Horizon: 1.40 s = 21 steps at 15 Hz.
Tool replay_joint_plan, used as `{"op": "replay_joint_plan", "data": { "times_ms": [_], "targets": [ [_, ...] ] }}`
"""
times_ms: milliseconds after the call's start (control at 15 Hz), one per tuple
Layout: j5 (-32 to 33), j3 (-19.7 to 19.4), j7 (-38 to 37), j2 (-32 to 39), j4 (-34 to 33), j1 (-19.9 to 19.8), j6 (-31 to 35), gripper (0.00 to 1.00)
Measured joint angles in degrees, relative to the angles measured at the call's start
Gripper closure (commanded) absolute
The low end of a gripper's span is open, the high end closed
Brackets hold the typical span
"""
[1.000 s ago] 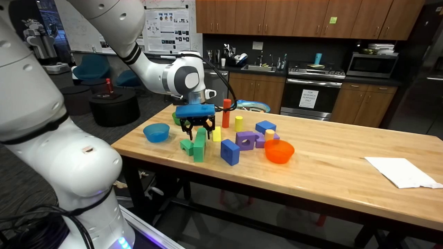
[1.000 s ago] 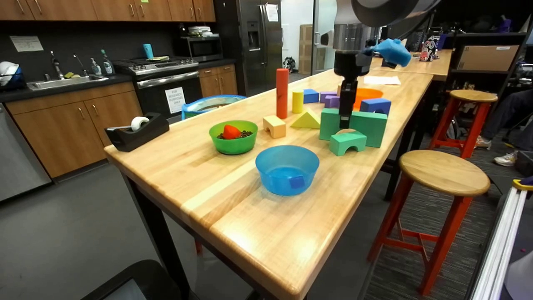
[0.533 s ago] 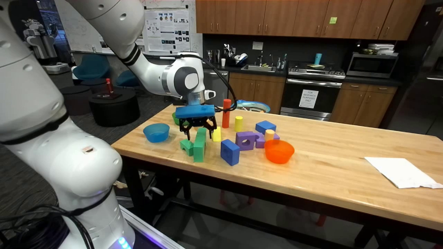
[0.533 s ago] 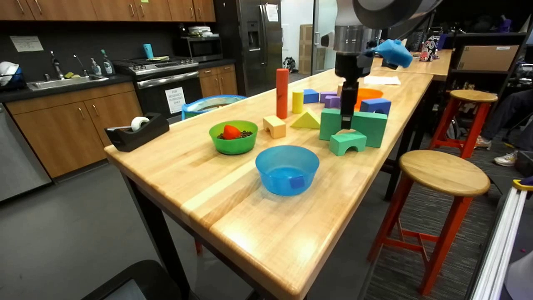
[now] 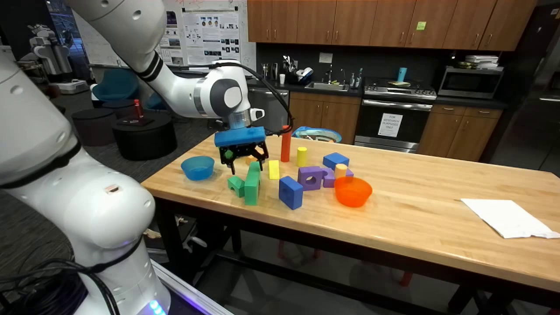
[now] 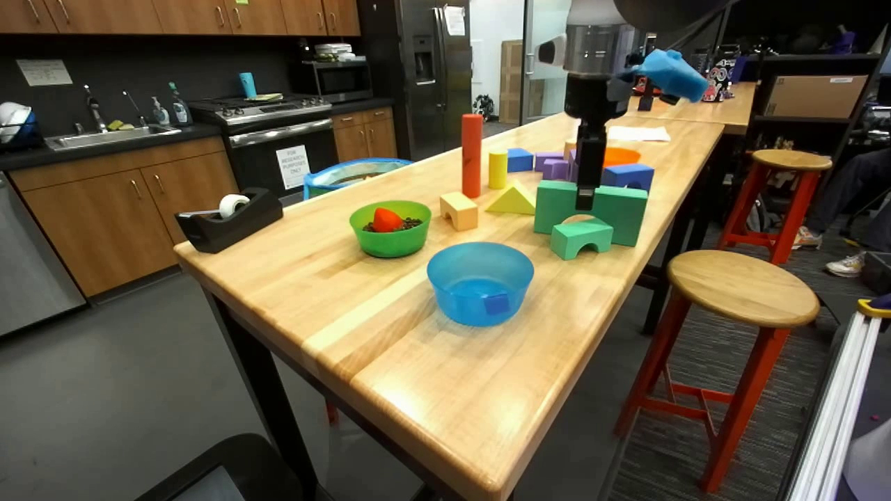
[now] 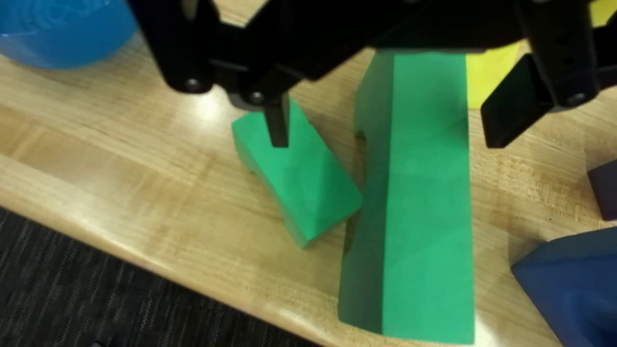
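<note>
Wide-parted jaws over the long green block (image 7: 428, 202)

In the wrist view, the round blue plastic bowl (image 7: 67, 38) was cut off top left, the small arched green block (image 7: 308, 178) partly hidden by the black gripper (image 7: 386, 144).

A white sign (image 5: 390, 125) on the oven (image 5: 368, 124) says FOR RESEARCH PURPOSES ONLY, and both exterior views show it. A poster (image 5: 211, 39) hangs on the whiteboard (image 5: 248, 54), but its words are too small to read. The note (image 6: 44, 72) on the black wall (image 6: 139, 66), the paper (image 6: 454, 21) on the fridge (image 6: 421, 115) and the label (image 6: 841, 81) on a brown box (image 6: 807, 99) are too tiny to read too.
</note>
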State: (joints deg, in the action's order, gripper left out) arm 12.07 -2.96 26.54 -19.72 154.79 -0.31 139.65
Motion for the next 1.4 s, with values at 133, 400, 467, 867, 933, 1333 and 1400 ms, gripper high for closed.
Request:
{"op": "replay_joint_plan", "data": {
  "times_ms": [133, 400, 467, 867, 933, 1333, 1400],
  "targets": [
    [0.2, 0.6, 0.0, -2.5, 1.3, 0.8, -0.1, 0.0],
    [2.1, 1.7, 0.0, -8.7, 4.4, 2.0, 0.2, 0.0],
    [2.8, 1.9, -0.1, -10.0, 4.6, 2.0, 0.4, 0.0],
    [3.5, 0.1, 0.9, -14.8, 2.6, 1.1, -2.9, 0.0],
    [3.5, -0.9, 2.1, -15.0, 1.5, 1.0, -5.6, 0.0],
    [8.3, -6.8, 15.1, -13.8, -8.3, -1.6, -24.3, 0.0],
    [9.3, -7.7, 18.0, -13.0, -9.9, -2.0, -26.0, 0.0]
  ]
}}
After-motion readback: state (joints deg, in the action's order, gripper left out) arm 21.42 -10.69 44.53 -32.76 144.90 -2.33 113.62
